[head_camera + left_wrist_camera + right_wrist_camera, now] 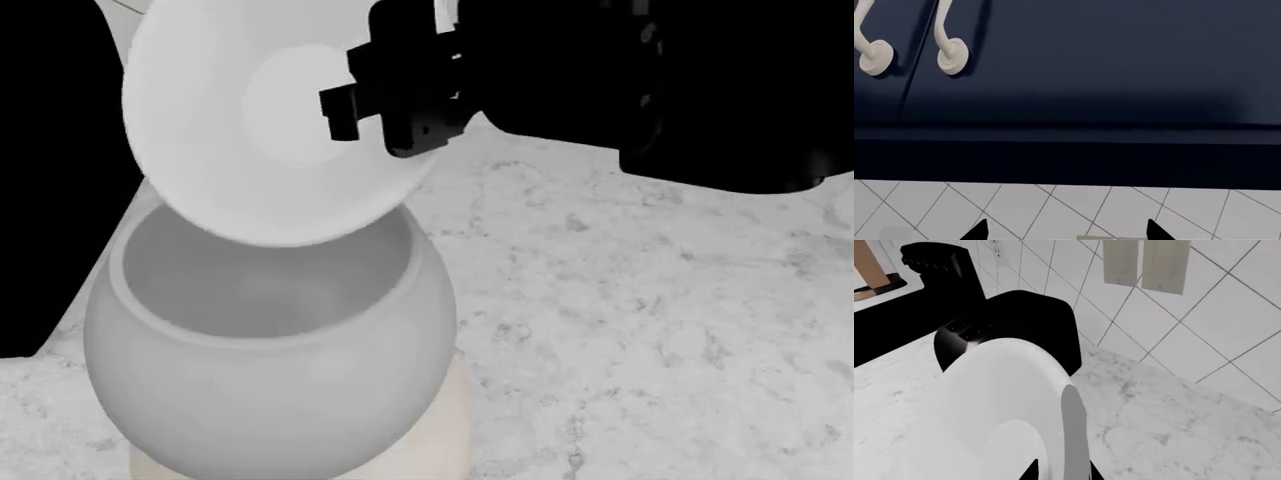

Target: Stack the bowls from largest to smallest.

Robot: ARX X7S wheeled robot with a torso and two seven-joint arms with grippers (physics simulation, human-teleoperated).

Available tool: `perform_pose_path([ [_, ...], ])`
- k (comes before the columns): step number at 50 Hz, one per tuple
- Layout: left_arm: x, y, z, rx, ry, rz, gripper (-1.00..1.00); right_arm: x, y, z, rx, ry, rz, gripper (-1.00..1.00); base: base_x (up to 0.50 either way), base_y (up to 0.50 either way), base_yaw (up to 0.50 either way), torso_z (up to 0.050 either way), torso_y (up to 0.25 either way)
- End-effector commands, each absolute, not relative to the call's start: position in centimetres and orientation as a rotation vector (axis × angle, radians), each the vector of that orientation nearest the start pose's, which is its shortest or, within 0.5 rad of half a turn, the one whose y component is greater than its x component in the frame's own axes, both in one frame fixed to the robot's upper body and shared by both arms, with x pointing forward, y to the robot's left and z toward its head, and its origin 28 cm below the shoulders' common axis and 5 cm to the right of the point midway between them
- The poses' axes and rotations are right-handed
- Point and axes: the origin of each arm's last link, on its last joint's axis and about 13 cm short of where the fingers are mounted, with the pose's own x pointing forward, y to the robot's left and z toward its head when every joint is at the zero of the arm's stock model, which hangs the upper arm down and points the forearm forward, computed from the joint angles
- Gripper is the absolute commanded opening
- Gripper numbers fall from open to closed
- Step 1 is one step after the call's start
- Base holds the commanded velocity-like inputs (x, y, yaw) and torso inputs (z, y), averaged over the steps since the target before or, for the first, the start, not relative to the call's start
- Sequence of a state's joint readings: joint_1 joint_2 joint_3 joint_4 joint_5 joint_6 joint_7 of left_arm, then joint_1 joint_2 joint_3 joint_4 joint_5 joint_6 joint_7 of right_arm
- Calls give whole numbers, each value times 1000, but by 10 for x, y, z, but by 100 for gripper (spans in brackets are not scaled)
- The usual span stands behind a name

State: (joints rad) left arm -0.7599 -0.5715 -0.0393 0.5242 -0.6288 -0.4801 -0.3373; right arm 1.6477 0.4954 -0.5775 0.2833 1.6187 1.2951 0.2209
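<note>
My right gripper [350, 110] is shut on the rim of the small white bowl [254, 130] and holds it tilted on edge just above the mouth of the grey pot-bellied bowl [267, 390]. The grey bowl sits inside the cream bowl [454, 430], of which only a strip shows below it. In the right wrist view the white bowl [1001, 405] has its rim between the gripper's [1062, 471] fingertips. My left gripper [1066, 231] is open and empty, its fingertips wide apart, facing the wall and cabinets.
The bowls stand on a white marble counter [641, 320] backed by a tiled wall [1201, 330] with an outlet plate [1147, 265]. Dark blue cabinet doors with cream handles [951, 55] hang above. My left arm is a black mass [40, 200] beside the bowls.
</note>
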Motion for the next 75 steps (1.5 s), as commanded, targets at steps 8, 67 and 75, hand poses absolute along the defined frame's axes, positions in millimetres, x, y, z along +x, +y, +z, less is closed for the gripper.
perform_pose_path([
  [8,255,288,297,11,-764,107,100,294,-106,383,19,313,861,-100,0,0,0,0,1],
  [67,251,293,295,-22,-773,118,100,274,-104,360,153,439,859,-100,0,0,0,0,0],
  [75,251,293,295,-22,-773,118,100,276,-106,357,152,443,854,-100,0,0,0,0,0],
])
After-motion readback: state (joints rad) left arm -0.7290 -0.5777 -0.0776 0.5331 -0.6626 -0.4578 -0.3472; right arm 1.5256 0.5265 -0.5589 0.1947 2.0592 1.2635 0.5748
